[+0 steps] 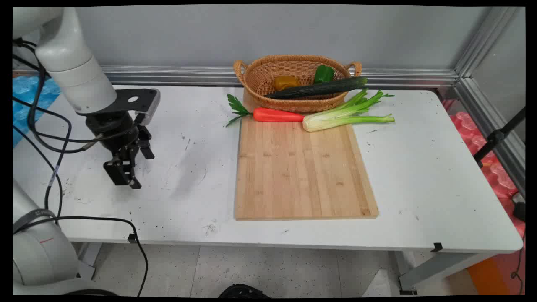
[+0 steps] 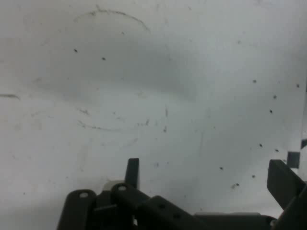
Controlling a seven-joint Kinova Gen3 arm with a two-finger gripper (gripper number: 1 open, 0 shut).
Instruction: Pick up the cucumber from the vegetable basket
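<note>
1. White table [image 1: 419, 176], scuffed with black specks and scratch marks; grey wall behind with an aluminium rail along its base, speckled floor below.
2. Gripper [image 1: 131, 167] hangs low over the left part of the table, well apart from everything else. Fingers spread apart, nothing between them; the hand view shows only bare scratched tabletop [image 2: 153, 96] between the two fingers [image 2: 132, 172].
3. Black cables [image 1: 46, 138] loop from the arm down past the table's left edge.
4. Wooden cutting board [image 1: 302, 176] lies flat at table centre, its surface bare but for the far edge.
5. Orange carrot [image 1: 277, 115] with green leaves lies across the board's far edge; celery [image 1: 344, 115] just beside it to the right, tip touching or nearly touching the carrot.
6. Wicker basket [image 1: 268, 69] behind the board near the wall, holding a yellow-brown pepper [image 1: 286, 82] and a green pepper [image 1: 324, 74].
7. Dark cucumber [image 1: 319, 88] rests slanted across the basket, its right end sticking over the rim.
</note>
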